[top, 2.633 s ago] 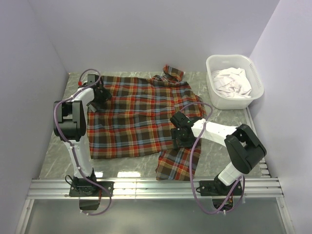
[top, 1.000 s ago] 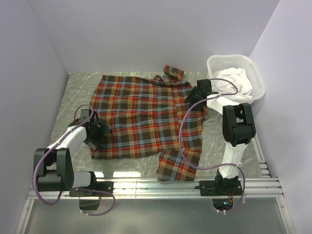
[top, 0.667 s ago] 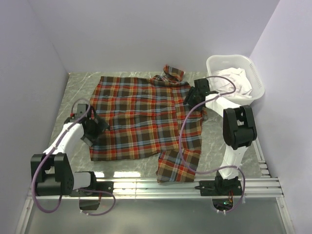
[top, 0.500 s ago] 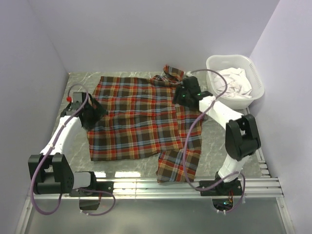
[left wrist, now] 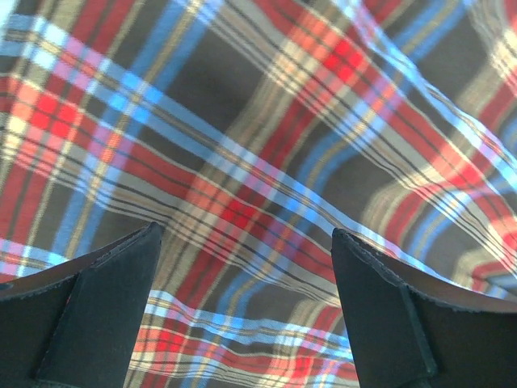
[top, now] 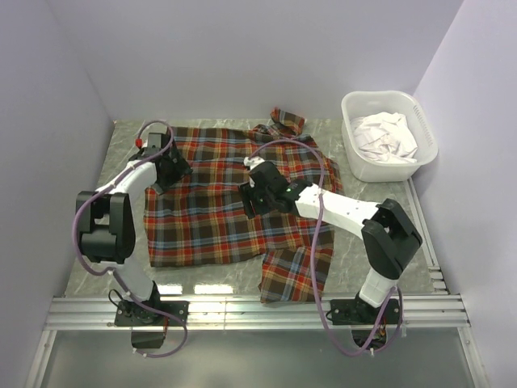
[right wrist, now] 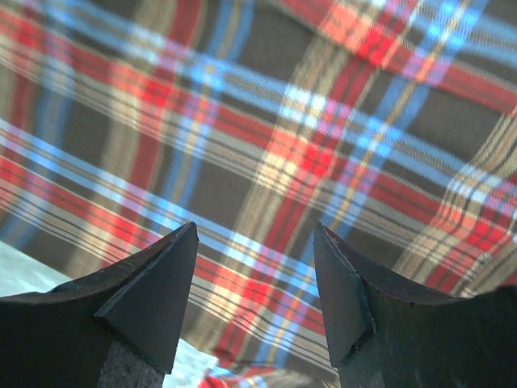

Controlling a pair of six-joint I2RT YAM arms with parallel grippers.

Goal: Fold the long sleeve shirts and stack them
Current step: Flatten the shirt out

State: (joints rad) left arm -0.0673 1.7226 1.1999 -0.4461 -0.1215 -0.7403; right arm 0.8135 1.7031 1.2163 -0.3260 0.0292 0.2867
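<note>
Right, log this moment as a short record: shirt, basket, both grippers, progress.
shirt: plaid shirt spread flat on the table, collar toward the right
basket: white basket at far right, white cloth inside
left gripper: open, over the shirt's far left part, holding nothing
right gripper: open, over the shirt's middle, holding nothing
progress: shirt not yet folded; no stack visible

No text, label, brand, number or sign can be read, neither on the plaid shirt [top: 210, 202] nor on the white basket [top: 384, 171] at far right.
</note>
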